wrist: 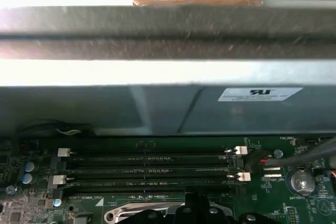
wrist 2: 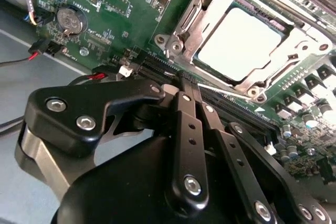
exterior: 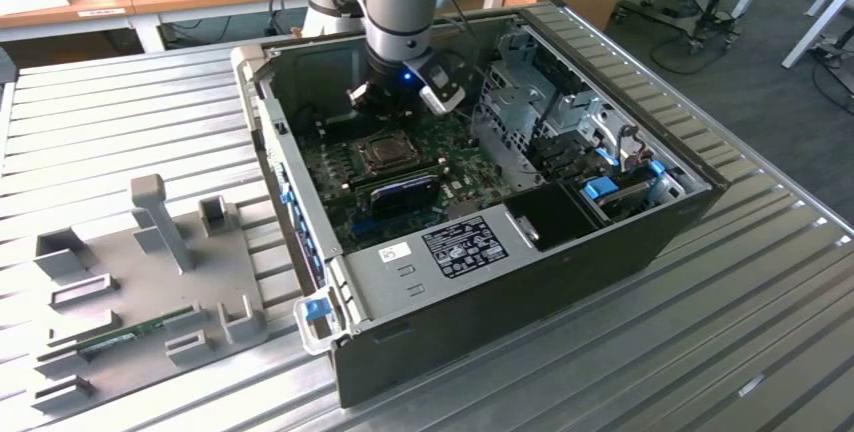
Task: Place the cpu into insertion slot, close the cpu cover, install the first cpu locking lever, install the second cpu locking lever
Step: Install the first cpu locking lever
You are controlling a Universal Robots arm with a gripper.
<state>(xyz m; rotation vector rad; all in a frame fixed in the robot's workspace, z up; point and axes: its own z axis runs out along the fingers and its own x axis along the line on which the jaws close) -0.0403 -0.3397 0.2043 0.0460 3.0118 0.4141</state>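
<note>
Cpu (wrist 2: 239,43) sits in insertion slot (wrist 2: 174,42) under cpu cover (wrist 2: 307,43); closed claw (wrist 2: 184,85) beside memory slots (wrist: 152,171).

Even room light in the exterior view; glare bleaches the cpu (wrist 2: 239,43) (second wrist view) and the case wall (wrist: 168,72) (first wrist view).

Ribbed metal table (exterior: 747,352) carries the open computer case (exterior: 534,292). To the exterior view's left of the case, close beside it, lies a grey fixture plate (exterior: 134,297) with upright holders.
</note>
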